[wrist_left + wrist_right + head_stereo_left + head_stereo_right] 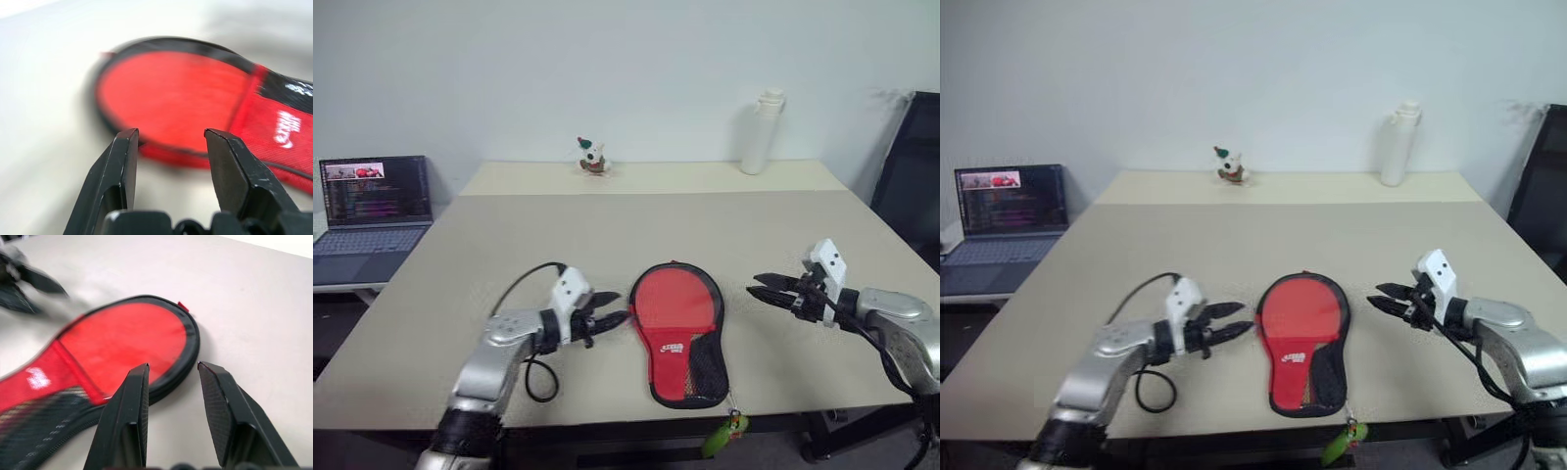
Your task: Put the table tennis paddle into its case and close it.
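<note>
i had the case lying flat on the pale surface, red side up with its white logo and black mesh pocket toward the near edge; its round end pointed away from me, and the green zipper charm hung over the near edge of the surface; i could not tell where the table tennis paddle was, since no wooden handle showed outside the case; my left pincer hovered just beside the case's left rim, released, its two black fingers parted with nothing between them; my right pincer hung to the right of the case, apart from it, also released and empty, fingers spread and aimed at the round end; both pincers pointed inward toward the case from opposite sides; at the far edge of the surface stood a small figurine and a white bottle; an open laptop sat off to the left on a separate stand; a black chair stood at the right
</note>
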Action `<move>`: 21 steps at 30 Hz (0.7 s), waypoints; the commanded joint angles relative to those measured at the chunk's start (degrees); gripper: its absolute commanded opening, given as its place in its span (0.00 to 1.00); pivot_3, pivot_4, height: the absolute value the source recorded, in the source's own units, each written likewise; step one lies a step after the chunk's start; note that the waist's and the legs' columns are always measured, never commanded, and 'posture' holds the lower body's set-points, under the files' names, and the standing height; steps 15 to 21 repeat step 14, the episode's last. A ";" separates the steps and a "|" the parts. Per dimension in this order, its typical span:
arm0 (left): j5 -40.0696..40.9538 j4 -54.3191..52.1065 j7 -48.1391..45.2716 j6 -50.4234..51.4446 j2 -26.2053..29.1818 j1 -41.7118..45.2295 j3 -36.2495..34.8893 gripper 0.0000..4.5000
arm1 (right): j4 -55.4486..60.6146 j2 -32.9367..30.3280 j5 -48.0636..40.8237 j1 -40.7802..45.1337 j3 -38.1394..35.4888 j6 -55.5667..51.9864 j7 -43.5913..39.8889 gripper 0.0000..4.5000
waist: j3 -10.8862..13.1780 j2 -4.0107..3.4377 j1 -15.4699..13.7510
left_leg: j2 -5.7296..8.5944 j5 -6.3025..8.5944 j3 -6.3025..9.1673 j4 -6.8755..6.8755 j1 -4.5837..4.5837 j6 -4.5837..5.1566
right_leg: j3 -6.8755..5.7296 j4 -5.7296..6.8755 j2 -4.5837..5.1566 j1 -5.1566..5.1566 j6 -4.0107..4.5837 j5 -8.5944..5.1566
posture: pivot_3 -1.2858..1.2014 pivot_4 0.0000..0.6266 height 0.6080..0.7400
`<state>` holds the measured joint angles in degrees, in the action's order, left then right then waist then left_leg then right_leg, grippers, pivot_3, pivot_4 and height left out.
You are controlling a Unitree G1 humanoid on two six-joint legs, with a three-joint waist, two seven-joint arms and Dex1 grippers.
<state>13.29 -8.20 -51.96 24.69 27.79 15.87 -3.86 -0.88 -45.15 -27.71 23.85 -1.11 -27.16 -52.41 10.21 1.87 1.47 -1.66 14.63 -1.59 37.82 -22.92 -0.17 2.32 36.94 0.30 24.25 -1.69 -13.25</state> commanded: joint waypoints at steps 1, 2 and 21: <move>1.94 -6.77 4.51 2.19 0.83 -3.95 -3.84 0.52 | -5.88 -0.49 3.33 2.54 0.12 5.40 -4.06 0.38 | 0.01 0.01 -0.11 | 0.00 0.00 -0.02 0.01 -0.01 0.00 | 0.01 -0.03 0.02 -0.02 0.00 0.00 | 0.52 0.24 1.00; 1.91 -8.02 5.61 2.63 0.85 -4.85 -3.98 0.52 | -8.03 -0.52 3.86 3.45 -0.06 6.08 -4.83 0.38 | 0.01 0.02 -0.12 | 0.04 0.00 -0.07 0.02 0.00 0.00 | 0.00 -0.03 0.07 -0.02 -0.01 0.01 | 0.52 0.24 1.00; 4.54 -7.57 8.41 3.33 3.95 -5.16 -4.69 0.52 | -7.46 -2.00 5.63 3.10 -0.44 3.55 -7.97 0.38 | 0.03 0.03 0.05 | -0.03 0.00 -0.02 0.02 0.03 0.00 | 0.03 0.07 0.02 -0.01 0.08 0.03 | 0.52 0.24 1.00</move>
